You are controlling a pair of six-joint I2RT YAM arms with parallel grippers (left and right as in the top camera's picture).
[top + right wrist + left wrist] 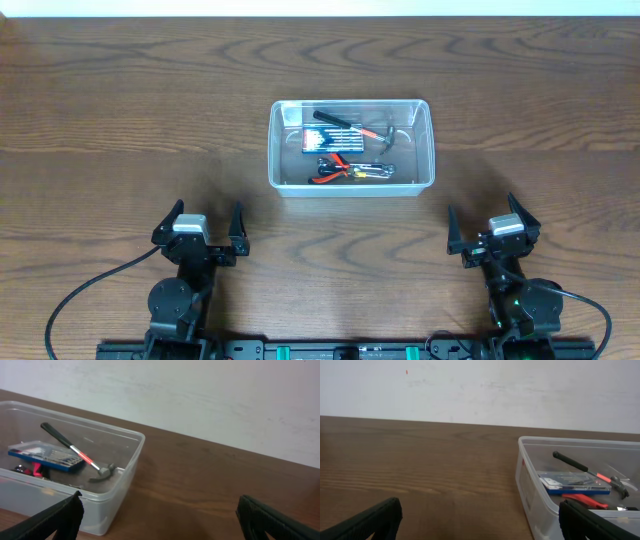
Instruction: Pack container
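The clear plastic container (350,104) stands at the table's centre, also in the left wrist view (530,485) and the right wrist view (120,485). Inside lie a hammer (352,124) with a black and red handle, a blue drill-bit case (328,139) and red-handled pliers (345,170). My left gripper (197,225) is open and empty near the front left, apart from the container. My right gripper (487,226) is open and empty near the front right.
A white wall (480,390) runs behind the table's far edge. Bare brown wood (120,120) surrounds the container on all sides. Black cables (90,290) trail from both arm bases at the front edge.
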